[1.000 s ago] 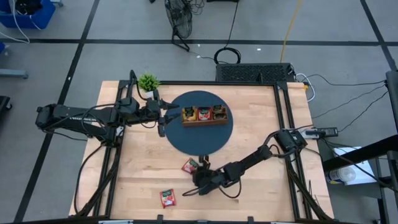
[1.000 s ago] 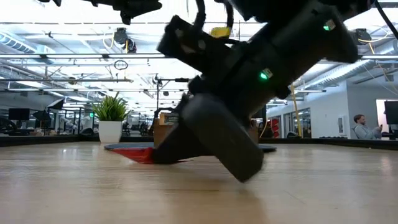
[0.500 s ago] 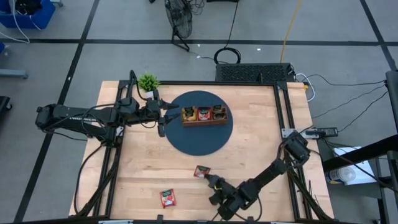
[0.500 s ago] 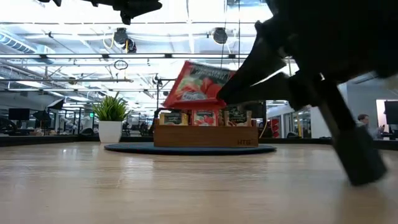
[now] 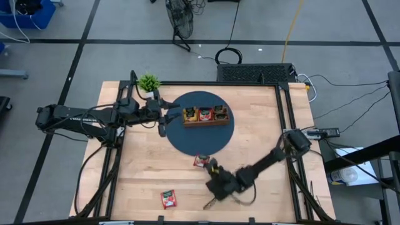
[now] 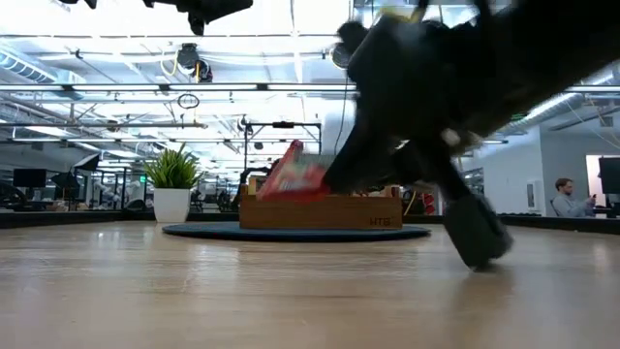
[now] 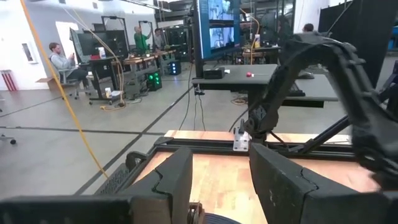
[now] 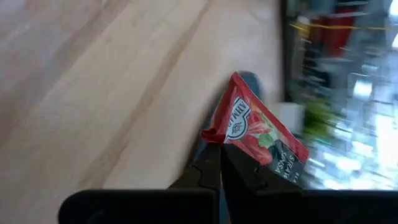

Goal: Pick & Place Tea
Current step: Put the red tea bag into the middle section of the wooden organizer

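Currently on record: one red tea sachet [image 8: 258, 134], pinched by a corner between the pressed-together fingers of the right gripper [image 5: 207, 164], held clear of the wooden table [image 5: 262, 125] near the front edge of the round dark mat [image 5: 200, 147]. In the low view the same sachet [image 6: 291, 179] hangs tilted in the air in front of the tray.

Second red tea sachet [image 5: 168, 199]: lies flat on the table near the front edge, well apart from the mat.

Wooden tray [image 5: 205, 121]: three compartments, standing on the far part of the mat; each compartment holds sachets, packed upright, yellow in the left one, red in the middle, dark in the right.

Left gripper [image 5: 175, 114]: hovers just beside the left end of the tray, over the mat's edge, fingers [image 7: 171, 180] spread with nothing between them.

Small potted plant [image 5: 149, 83]: stands at the far left of the table, behind the left arm.

Background, low view: a seated person [image 6: 567, 199] in the room beyond the table.
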You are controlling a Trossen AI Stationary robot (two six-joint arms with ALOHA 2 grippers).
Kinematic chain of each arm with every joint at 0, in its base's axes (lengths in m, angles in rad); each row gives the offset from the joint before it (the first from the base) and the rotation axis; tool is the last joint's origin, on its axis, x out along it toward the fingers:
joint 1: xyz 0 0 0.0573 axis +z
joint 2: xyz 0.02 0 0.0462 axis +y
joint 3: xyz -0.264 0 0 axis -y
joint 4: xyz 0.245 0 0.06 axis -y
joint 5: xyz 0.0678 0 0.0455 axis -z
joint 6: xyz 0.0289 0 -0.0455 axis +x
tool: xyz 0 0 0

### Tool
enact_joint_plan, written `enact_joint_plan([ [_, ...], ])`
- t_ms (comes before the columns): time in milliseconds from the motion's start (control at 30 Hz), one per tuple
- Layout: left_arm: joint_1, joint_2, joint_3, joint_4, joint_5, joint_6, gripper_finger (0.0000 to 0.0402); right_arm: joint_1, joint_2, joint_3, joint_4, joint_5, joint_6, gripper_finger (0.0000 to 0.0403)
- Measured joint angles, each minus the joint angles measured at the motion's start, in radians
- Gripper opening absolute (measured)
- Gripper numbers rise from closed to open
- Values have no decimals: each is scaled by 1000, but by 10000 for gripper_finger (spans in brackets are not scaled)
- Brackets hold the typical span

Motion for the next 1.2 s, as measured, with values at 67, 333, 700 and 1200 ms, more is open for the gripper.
enact_joint_plan([
  [67, 0, 0, 0, -1, 0, 0, 163, -60, -46, -65, 74, -159, -6, 0],
  [333, 0, 0, 0, 45, 5, -17, 163, -342, -315, -330, 245, -790, 71, 0],
  [700, 1, 133, 0, 74, -34, -250, 164, -331, -517, -414, 281, -208, -483, 0],
  [1200, 9, 480, 0, 369, 57, -542, 163, -305, -510, -414, 353, -76, -614, 0],
])
